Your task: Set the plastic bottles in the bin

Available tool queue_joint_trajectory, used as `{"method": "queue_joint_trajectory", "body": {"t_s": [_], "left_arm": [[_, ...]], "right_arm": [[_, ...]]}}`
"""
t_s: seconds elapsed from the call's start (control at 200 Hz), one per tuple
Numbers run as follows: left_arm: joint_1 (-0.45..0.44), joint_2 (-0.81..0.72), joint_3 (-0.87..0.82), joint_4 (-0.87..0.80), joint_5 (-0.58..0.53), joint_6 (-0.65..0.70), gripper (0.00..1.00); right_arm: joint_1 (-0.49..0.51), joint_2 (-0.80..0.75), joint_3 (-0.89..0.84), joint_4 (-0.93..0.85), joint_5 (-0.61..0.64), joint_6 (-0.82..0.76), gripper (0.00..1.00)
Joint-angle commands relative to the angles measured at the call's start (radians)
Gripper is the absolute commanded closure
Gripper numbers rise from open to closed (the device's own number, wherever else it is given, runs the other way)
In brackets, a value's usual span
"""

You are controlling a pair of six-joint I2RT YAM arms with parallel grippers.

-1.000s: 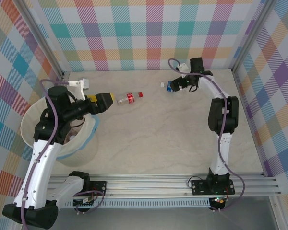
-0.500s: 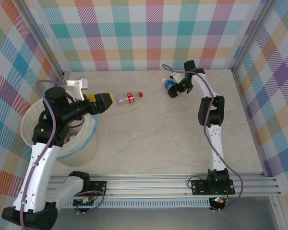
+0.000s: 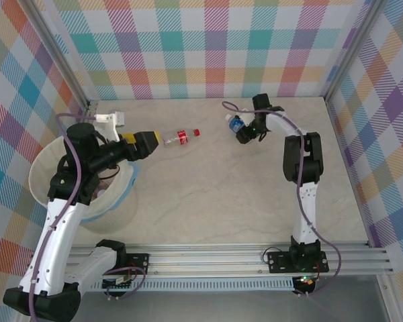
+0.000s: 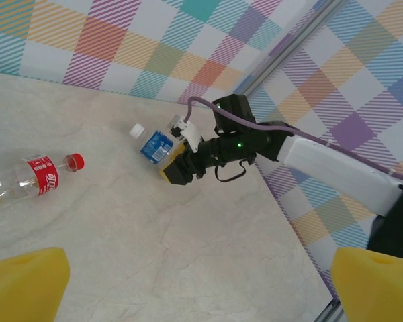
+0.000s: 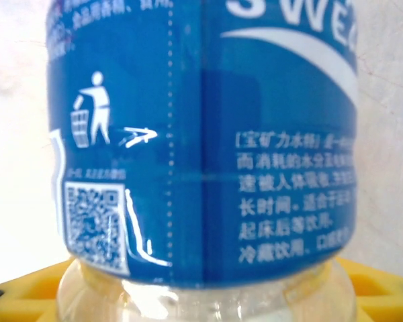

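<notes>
Plaid-papered walls (image 3: pixel 208 47) close in a pale marble-look table (image 3: pixel 208 181), where two white robot arms work from an aluminium rail (image 3: pixel 221 258) at the near edge. The bin (image 3: pixel 35 176), a wide cream tub with a thin liner, sits just behind and below the left gripper (image 3: pixel 150 141), under that arm's elbow; what lies inside it cannot be made out. The left gripper hangs past the bin's rim over bare tabletop, its yellow fingers (image 4: pixel 23 278) spread wide with nothing between them. Just ahead of those fingertips lies a red-label bottle (image 3: pixel 178 137) on its side, its red cap (image 3: pixel 196 132) pointing away from the gripper, with no obstacle between the two. Well beyond it, near the back wall, the right gripper (image 3: pixel 244 134) reaches down to a blue-label bottle (image 3: pixel 236 123), jaws drawn in around it. From the right wrist camera, the yellow pads (image 5: pixel 27 288) meet the bottle's clear body on both sides, and the blue label, printed with white text and a square code, crowds the lens. The bottle's white cap (image 3: pixel 228 118) juts out on the far side of that gripper, toward the left. A purple cable loops over the right wrist.
</notes>
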Motion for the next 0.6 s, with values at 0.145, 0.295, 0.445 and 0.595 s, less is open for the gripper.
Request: {"method": "queue_joint_trajectory", "body": {"t_s": [0.145, 0.295, 0.445, 0.595], "left_arm": [[-0.029, 0.033, -0.026, 0.051, 0.001, -0.059, 0.0], [-0.067, 0.06, -0.043, 0.116, 0.003, -0.113, 0.0], [-0.116, 0.099, -0.048, 0.198, 0.001, -0.167, 0.0], [-0.172, 0.164, -0.025, 0.292, 0.021, -0.219, 0.0]], "right_arm": [[0.075, -0.379, -0.364, 0.334, 0.03, 0.168, 0.58], [0.139, -0.59, -0.549, 0.411, -0.04, 0.272, 0.59], [0.204, -0.754, -0.667, 0.466, -0.172, 0.353, 0.6], [0.268, -0.838, -0.708, 0.457, -0.257, 0.381, 0.6]]}}
